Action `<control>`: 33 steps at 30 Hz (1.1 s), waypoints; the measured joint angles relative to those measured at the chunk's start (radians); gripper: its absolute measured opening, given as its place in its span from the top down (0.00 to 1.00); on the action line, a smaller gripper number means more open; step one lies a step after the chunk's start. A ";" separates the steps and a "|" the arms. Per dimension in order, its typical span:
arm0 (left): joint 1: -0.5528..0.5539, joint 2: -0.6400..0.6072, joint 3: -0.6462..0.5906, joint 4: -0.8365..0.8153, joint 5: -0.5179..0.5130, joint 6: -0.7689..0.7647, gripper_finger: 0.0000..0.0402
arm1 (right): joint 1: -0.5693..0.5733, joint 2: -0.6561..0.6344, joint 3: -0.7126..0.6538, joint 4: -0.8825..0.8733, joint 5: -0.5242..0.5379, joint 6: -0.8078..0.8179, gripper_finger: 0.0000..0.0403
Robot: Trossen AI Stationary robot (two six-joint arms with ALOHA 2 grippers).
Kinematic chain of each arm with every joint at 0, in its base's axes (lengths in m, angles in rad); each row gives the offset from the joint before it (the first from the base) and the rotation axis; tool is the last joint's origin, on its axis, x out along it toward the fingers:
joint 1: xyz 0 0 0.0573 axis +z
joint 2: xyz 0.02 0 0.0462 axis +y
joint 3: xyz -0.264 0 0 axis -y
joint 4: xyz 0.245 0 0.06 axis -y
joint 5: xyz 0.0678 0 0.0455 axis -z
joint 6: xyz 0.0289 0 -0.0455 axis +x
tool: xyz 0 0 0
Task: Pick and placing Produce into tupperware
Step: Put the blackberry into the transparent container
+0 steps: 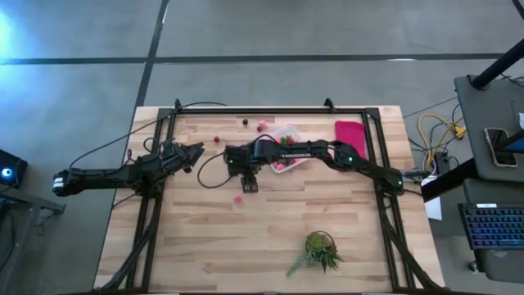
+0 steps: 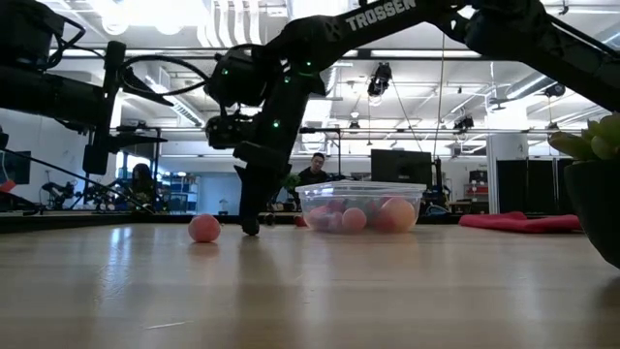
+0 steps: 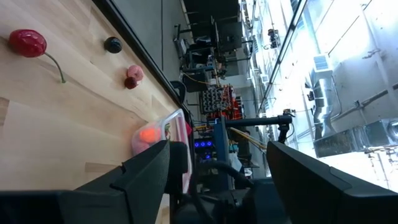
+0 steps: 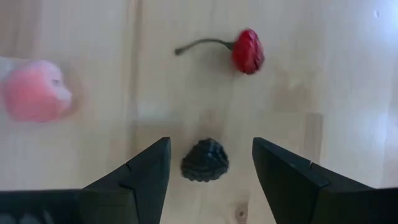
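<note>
The clear tupperware (image 1: 288, 150) stands at the table's far middle and holds several pink and red produce pieces (image 2: 360, 214). My right gripper (image 1: 248, 183) points down just near of it, open. In its wrist view a small black berry (image 4: 204, 160) lies on the wood between the fingers of my right gripper (image 4: 210, 143), untouched. A red cherry with a stem (image 4: 247, 51) and a pink piece (image 4: 36, 98) lie close by. My left gripper (image 1: 195, 154) hovers open at the left. More loose produce (image 1: 261, 126) lies near the far edge.
A magenta cloth (image 1: 350, 135) lies flat to the right of the tupperware. A green spiky plant (image 1: 319, 250) stands near the table's near edge. A black frame (image 1: 270, 109) runs around the table top. Bare wood spreads across the near half.
</note>
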 joint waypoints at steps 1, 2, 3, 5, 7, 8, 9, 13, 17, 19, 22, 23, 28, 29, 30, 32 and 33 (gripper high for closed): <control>0.000 0.000 0.000 0.000 0.000 0.000 0.36 | -0.001 0.000 -0.001 -0.002 0.000 0.009 0.46; 0.000 0.000 0.000 0.001 0.000 0.000 0.36 | -0.003 0.000 -0.001 -0.002 0.000 0.016 0.46; 0.000 0.000 0.000 0.000 0.000 0.000 0.36 | -0.004 0.000 -0.001 -0.002 0.000 0.020 0.46; 0.000 -0.001 0.000 0.000 0.000 0.000 0.36 | -0.006 0.000 -0.001 -0.007 0.000 0.035 0.46; 0.000 -0.001 0.000 0.000 0.000 0.000 0.36 | -0.007 0.000 -0.001 -0.026 0.000 0.047 0.46; 0.000 0.000 0.000 0.000 0.000 0.000 0.36 | -0.007 0.000 -0.001 -0.035 0.000 0.054 0.46; 0.000 -0.001 0.000 0.000 0.000 0.000 0.36 | -0.007 0.000 -0.001 -0.041 0.000 0.060 0.46; 0.000 0.000 0.000 0.000 0.000 0.000 0.36 | -0.007 0.000 -0.008 -0.053 -0.001 0.068 0.48; 0.000 0.000 0.000 0.000 0.000 0.000 0.36 | -0.007 0.000 -0.022 -0.054 -0.002 0.075 0.53; 0.000 0.000 0.000 0.000 0.000 0.000 0.36 | -0.007 0.000 -0.027 -0.051 -0.001 0.085 0.56; 0.000 0.000 0.000 0.000 0.000 0.000 0.36 | -0.007 0.000 -0.029 -0.043 -0.001 0.087 0.59; 0.000 -0.001 0.000 0.000 0.000 0.000 0.36 | -0.007 0.000 -0.029 -0.036 -0.001 0.087 0.60; 0.000 0.000 0.000 0.000 0.000 0.000 0.36 | -0.007 0.000 -0.029 -0.004 -0.001 0.102 0.62; 0.000 0.000 0.000 0.000 0.000 0.000 0.36 | -0.007 0.000 -0.029 0.001 -0.001 0.109 0.62; 0.000 0.000 0.000 0.000 0.000 0.000 0.36 | -0.007 0.000 -0.029 0.007 -0.001 0.119 0.62; 0.000 0.000 0.000 0.000 0.000 0.000 0.36 | -0.007 0.000 -0.029 0.015 -0.001 0.134 0.62; 0.000 0.000 0.000 0.000 0.000 0.000 0.36 | -0.007 0.000 -0.029 0.015 -0.001 0.140 0.62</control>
